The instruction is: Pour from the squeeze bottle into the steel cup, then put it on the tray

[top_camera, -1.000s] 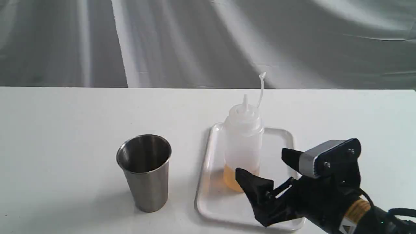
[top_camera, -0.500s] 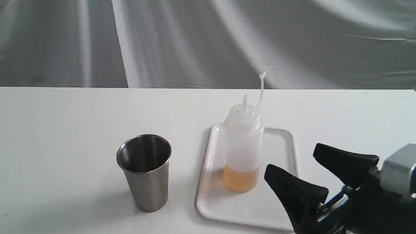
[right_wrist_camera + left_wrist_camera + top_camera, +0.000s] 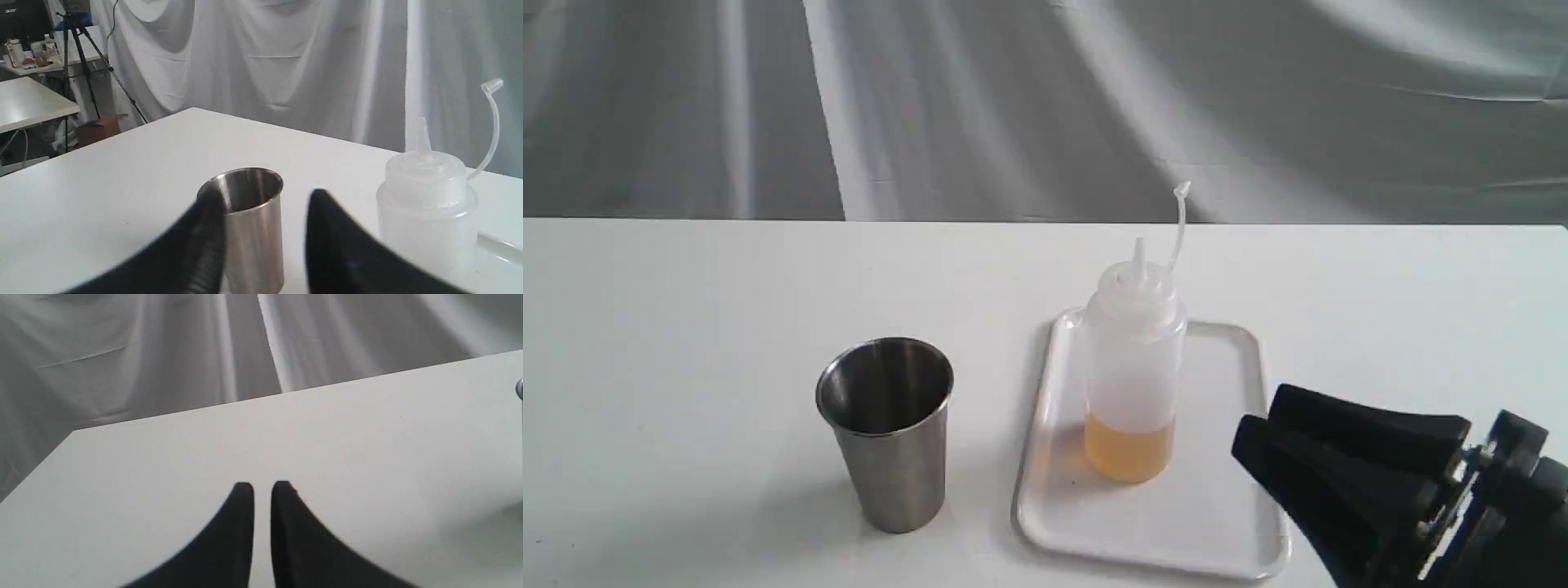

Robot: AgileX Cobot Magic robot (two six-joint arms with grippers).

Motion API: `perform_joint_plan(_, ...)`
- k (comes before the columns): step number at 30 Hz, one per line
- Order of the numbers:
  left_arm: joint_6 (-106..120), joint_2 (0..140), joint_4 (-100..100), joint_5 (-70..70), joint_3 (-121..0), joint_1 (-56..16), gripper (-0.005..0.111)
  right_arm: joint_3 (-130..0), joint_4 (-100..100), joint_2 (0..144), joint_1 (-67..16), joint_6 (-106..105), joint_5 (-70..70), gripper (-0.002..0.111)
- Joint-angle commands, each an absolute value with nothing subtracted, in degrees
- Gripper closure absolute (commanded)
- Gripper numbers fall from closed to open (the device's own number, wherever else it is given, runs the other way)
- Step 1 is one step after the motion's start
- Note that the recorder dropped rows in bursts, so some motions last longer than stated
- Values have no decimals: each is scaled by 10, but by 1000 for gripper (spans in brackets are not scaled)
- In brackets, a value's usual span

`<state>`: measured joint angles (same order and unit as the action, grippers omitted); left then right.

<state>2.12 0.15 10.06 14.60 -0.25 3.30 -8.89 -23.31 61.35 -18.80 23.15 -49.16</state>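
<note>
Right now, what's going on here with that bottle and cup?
Nothing is being held. The squeeze bottle stands upright on the tray, a little amber liquid in its bottom. The steel cup stands on the table beside the tray. The right claw is closing and empty near the tray's corner, apart from the bottle. The left claw sits nearly closed over the table.

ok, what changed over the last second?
The right gripper backed away from the bottle toward the exterior view's lower right and rose, jaws closing and empty throughout. Nothing was gripped or released. The bottle, upright on the tray, and the cup beside the tray did not move.
</note>
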Motion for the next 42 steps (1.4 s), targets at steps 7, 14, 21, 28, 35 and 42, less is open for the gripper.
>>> perform_joint_plan(7,17,0,100,139,0,34,98,-78,-238,571,-188,264,-469,108)
perform_joint_plan(14,17,0,100,139,0,34,98,-75,-240,555,-188,252,-471,108)
perform_joint_plan(21,17,0,100,139,0,34,98,-40,-240,555,-188,257,-473,108)
perform_joint_plan(28,17,0,100,139,0,34,98,-13,-240,555,-188,259,-473,108)
perform_joint_plan(35,18,0,100,139,0,34,98,-12,-234,555,-188,259,-471,108)
perform_joint_plan(42,18,0,100,139,0,34,98,-12,-233,534,-188,259,-469,108)
